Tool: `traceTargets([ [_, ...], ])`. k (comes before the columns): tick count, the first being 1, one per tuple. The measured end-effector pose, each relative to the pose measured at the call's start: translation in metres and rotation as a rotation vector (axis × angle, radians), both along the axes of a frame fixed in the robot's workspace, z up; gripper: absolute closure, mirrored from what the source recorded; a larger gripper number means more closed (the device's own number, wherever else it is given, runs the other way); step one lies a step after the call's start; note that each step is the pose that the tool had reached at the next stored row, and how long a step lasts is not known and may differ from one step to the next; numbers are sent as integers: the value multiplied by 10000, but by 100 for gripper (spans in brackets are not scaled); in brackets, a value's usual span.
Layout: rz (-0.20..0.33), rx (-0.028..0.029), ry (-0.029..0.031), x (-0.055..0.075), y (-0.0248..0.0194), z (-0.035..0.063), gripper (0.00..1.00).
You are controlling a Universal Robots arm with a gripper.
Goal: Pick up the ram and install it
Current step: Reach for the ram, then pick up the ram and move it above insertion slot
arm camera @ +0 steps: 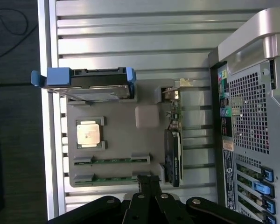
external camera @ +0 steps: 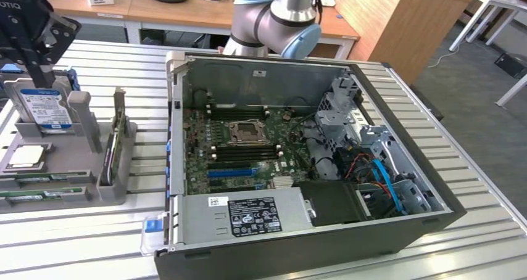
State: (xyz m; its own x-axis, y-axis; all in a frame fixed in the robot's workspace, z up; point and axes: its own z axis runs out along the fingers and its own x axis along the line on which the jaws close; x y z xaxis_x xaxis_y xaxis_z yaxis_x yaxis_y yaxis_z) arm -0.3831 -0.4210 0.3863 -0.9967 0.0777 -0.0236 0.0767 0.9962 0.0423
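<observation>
1. Gripper state. My black two-finger gripper (external camera: 41, 75) (arm camera: 148, 183) is fully closed, fingertips pressed together, and has hold of nothing. In the exterior view it hangs at the upper left of the frame, above the grey moulded parts holder (external camera: 105, 192) (arm camera: 116, 135).

2. Location of the task part. The two long, thin green circuit-board ram sticks (external camera: 43, 180) (arm camera: 113, 160) lie side by side in parallel grooves of the holder, at the lower left of the exterior view. Neither is lifted. In the wrist view my fingertips sit just beside one end of the nearer stick, apart from it.

3. Reason for the layout. Each groove appears to grip a stick at its ends only, leaving the middle open to a finger on either side. The blue-labelled silver hard drive (external camera: 41, 107) (arm camera: 91, 91) stands upright in its own slot, apart from the sticks.

4. Target. The black open-sided computer case (external camera: 255, 82) (arm camera: 252, 116) lies on the ribbed aluminium table (external camera: 82, 243) (arm camera: 130, 42), occupying the centre and right of the exterior view. I judge this exposes the long black motherboard slots (external camera: 244, 148) from above.
</observation>
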Motion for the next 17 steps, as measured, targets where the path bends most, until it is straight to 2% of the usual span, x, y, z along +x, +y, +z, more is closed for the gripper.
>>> traceTargets([
  [9,-1,0,1,-195,0,-1,89],
  [17,-1,0,0,-205,0,-1,89],
])
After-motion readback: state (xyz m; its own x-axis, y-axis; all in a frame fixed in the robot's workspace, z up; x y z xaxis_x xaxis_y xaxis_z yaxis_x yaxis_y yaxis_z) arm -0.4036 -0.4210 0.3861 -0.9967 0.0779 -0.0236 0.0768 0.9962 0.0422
